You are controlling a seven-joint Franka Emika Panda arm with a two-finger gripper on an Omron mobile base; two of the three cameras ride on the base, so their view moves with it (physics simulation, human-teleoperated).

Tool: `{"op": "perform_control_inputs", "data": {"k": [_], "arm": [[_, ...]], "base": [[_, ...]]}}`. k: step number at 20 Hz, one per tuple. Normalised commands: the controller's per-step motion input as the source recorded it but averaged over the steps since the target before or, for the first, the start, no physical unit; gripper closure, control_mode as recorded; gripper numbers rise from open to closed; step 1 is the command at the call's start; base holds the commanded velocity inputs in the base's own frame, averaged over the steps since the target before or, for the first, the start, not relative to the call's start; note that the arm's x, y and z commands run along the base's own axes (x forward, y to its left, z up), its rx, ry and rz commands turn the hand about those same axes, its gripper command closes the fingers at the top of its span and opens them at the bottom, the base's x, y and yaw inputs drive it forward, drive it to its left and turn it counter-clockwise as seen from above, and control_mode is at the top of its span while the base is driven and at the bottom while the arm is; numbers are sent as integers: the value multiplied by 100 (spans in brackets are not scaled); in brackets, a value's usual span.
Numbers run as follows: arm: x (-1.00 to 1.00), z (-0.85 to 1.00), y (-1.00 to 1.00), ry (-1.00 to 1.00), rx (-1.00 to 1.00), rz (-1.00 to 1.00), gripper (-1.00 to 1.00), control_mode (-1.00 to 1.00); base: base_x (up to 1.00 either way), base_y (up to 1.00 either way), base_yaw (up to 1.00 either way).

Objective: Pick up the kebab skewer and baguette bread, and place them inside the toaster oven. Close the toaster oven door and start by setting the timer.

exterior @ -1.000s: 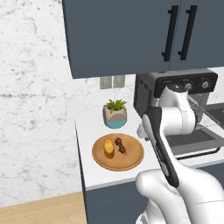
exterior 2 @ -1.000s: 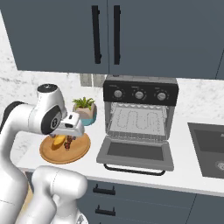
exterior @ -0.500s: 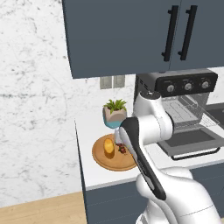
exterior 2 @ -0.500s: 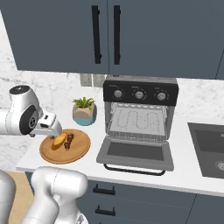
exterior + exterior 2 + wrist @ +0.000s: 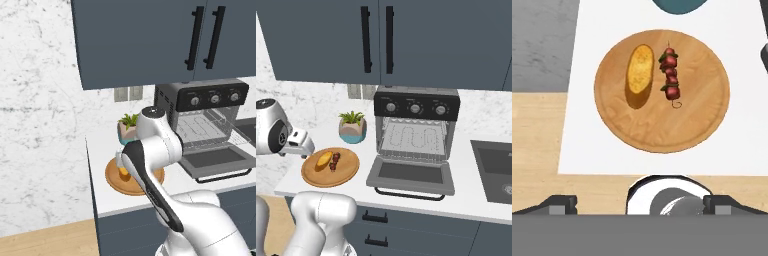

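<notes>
The hand is wide open and holds nothing, up above the wooden plate. On the plate the baguette bread and the kebab skewer lie side by side, not touching. The toaster oven door hangs open.

— What moved in the last second?

— The arm. A second ago its hand sat low over the plate, covering much of the food in the right base view. It has since swung left and pulled back, so the gripper now hangs off the plate's left edge, jaws wide.

— And the food?

— Uncovered now: the bread and skewer both show plainly there. In the left base view it goes the other way: the forearm has come across the plate and hides the skewer, leaving a bit of bread.
</notes>
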Motion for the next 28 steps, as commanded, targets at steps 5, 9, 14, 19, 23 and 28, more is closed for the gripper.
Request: {"op": "perform_control_inputs", "data": {"k": [5, 9, 14, 19, 23, 28], "arm": [[43, -16, -4, 0, 0, 0, -100, -100], [44, -18, 0, 0, 0, 0, -100, -100], [38, -18, -13, 0, 0, 0, -100, -100], [40, -28, -13, 0, 0, 0, -100, -100], [39, -30, -23, 0, 0, 0, -100, -100], [19, -37, -36, 0, 1, 0, -100, -100]], "base": [[0, 0, 0], [0, 0, 0], [0, 0, 0], [0, 0, 0], [0, 0, 0], [0, 0, 0]]}}
